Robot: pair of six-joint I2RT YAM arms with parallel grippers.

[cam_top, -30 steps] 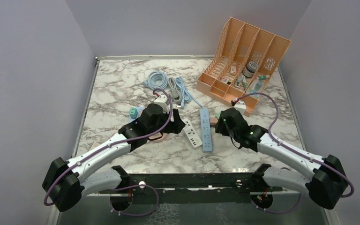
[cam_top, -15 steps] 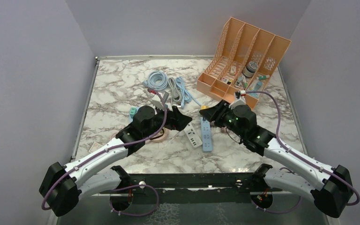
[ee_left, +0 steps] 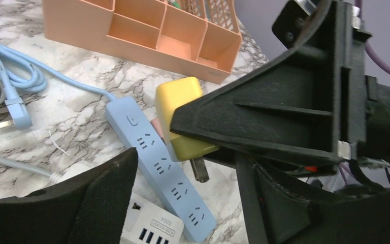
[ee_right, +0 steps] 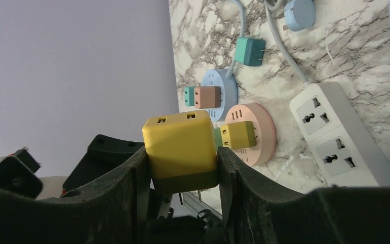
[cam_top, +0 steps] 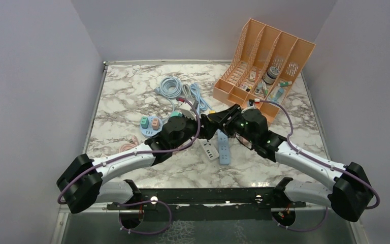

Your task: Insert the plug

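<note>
My right gripper [ee_right: 182, 168] is shut on a yellow plug [ee_right: 181, 147], gripping its two sides, prongs pointing down. In the left wrist view the plug [ee_left: 179, 104] hangs high above the switch end of the light blue power strip [ee_left: 157, 165], with the right gripper's finger [ee_left: 264, 117] across it. The strip [cam_top: 224, 145] lies flat on the marble table between the arms. My left gripper [ee_left: 183, 203] is open and empty, high over the strip and the white strip [ee_left: 150, 229]. In the top view both grippers meet near the plug [cam_top: 212, 112].
An orange desk organizer [cam_top: 264, 61] stands at the back right. Coiled cables [cam_top: 175, 89] lie behind the grippers. A white multi-socket strip [ee_right: 335, 137] lies beside the blue one. A blue round socket [ee_right: 218, 94] and a pink round socket [ee_right: 251, 132] hold small adapters at the left.
My right gripper has swung left and lifted the yellow plug over the blue strip. My left arm has moved right to meet it, uncovering the blue round socket.
</note>
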